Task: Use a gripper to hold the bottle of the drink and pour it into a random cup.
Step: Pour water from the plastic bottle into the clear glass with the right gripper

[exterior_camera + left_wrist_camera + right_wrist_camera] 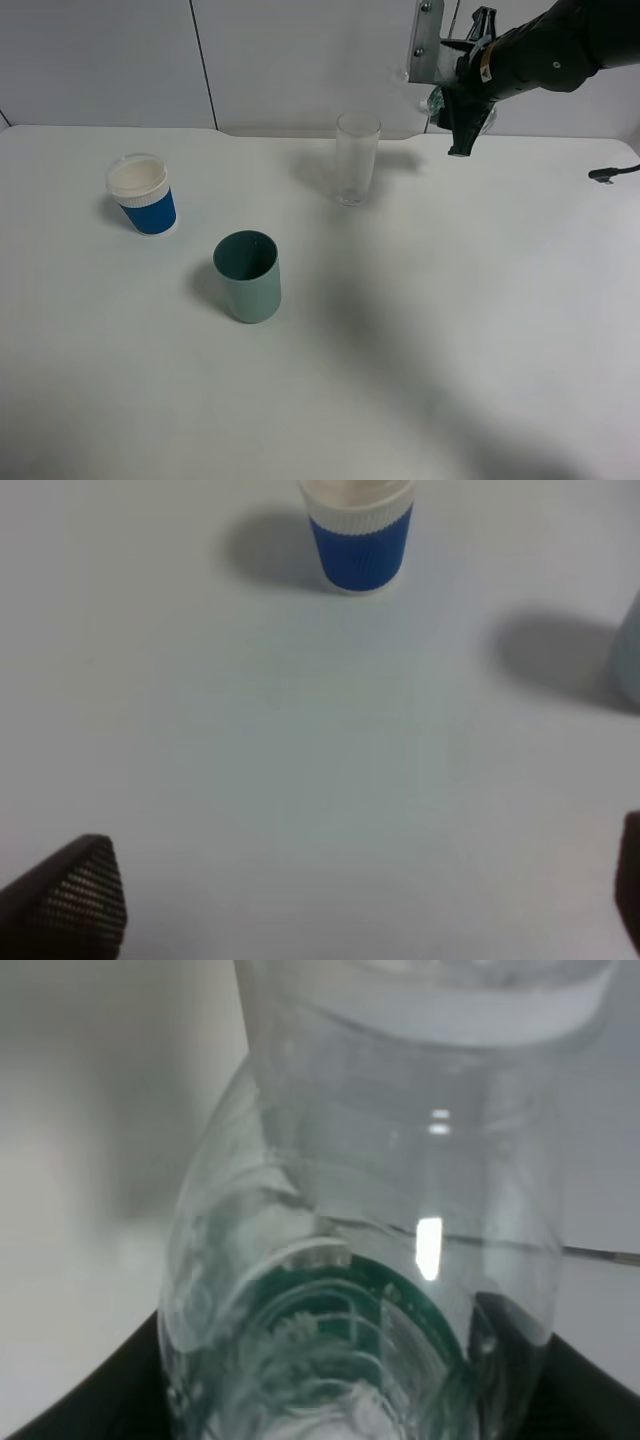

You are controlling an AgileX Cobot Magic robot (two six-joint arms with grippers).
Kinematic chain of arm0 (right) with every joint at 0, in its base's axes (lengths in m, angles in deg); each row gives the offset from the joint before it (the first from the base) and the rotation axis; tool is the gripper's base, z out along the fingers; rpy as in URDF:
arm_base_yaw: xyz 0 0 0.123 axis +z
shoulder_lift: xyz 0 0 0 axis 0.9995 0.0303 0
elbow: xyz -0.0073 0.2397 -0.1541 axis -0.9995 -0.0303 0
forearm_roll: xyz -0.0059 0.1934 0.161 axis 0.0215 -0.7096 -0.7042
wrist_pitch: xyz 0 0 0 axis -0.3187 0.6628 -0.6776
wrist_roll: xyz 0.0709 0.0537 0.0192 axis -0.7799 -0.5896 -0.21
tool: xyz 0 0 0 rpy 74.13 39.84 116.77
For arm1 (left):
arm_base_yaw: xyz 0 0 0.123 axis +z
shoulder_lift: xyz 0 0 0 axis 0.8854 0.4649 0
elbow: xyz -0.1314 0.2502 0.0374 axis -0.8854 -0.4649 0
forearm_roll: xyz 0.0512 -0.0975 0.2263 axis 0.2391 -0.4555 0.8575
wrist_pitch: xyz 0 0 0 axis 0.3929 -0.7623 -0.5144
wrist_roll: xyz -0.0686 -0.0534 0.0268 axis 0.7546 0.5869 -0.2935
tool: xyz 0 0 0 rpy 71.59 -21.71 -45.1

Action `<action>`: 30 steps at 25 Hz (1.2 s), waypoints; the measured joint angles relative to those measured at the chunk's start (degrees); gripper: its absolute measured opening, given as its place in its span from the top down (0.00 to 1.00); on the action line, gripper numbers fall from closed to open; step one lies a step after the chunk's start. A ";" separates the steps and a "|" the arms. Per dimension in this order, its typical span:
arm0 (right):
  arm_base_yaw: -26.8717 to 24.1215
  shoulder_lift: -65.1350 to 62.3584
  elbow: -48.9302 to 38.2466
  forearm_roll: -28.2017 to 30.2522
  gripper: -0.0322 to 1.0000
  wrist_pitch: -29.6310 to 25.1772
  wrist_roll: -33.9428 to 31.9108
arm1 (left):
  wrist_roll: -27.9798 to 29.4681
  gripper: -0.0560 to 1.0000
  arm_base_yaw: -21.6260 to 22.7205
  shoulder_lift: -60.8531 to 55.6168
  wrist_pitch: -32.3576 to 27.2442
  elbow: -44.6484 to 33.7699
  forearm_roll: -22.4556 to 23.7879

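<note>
My right gripper (462,125) hangs high at the back right, shut on the bottle of the drink (437,101), of which only small clear parts show beside the dark fingers. In the right wrist view the bottle (380,1210) fills the picture, clear with a green label low down, and a dark finger (90,1395) shows beside it. The cup (356,158), a tall clear glass, stands upright on the table to the left of and below that gripper, apart from it. My left gripper (360,880) is open over bare table, with nothing between its fingers (75,900).
A blue-and-white paper cup (143,195) (358,535) stands at the left. A teal cup (247,275) stands nearer the front, its edge (630,650) showing in the left wrist view. A black cable end (612,173) lies at the right edge. A metal bracket (425,45) is mounted on the right arm's wrist.
</note>
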State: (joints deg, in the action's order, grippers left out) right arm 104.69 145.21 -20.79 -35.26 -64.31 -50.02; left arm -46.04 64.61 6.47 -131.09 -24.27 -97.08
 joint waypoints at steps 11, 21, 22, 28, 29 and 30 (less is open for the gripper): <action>0.04 0.04 1.83 0.13 0.43 -1.16 1.92 | 0.00 0.01 0.00 0.00 0.00 0.00 0.00; 0.11 1.22 3.06 1.86 0.43 -1.71 1.99 | 0.00 0.01 0.00 0.00 0.00 0.00 0.00; 0.25 1.38 3.06 2.19 0.43 -1.71 1.99 | 0.00 0.01 0.00 0.00 0.00 0.00 0.00; 0.94 2.46 3.06 4.28 0.43 -2.12 2.21 | 0.00 0.01 0.00 0.00 0.00 0.00 0.05; 0.94 2.80 3.06 4.98 0.43 -2.25 2.26 | 0.00 0.01 0.00 0.00 0.00 0.00 0.05; 1.01 2.90 3.06 5.33 0.43 -2.64 2.26 | 0.00 0.01 0.00 0.00 0.00 0.00 0.05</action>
State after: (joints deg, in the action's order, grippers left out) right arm 105.70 148.11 -17.73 -29.94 -66.96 -47.76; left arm -46.04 64.61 6.47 -131.09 -24.27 -97.03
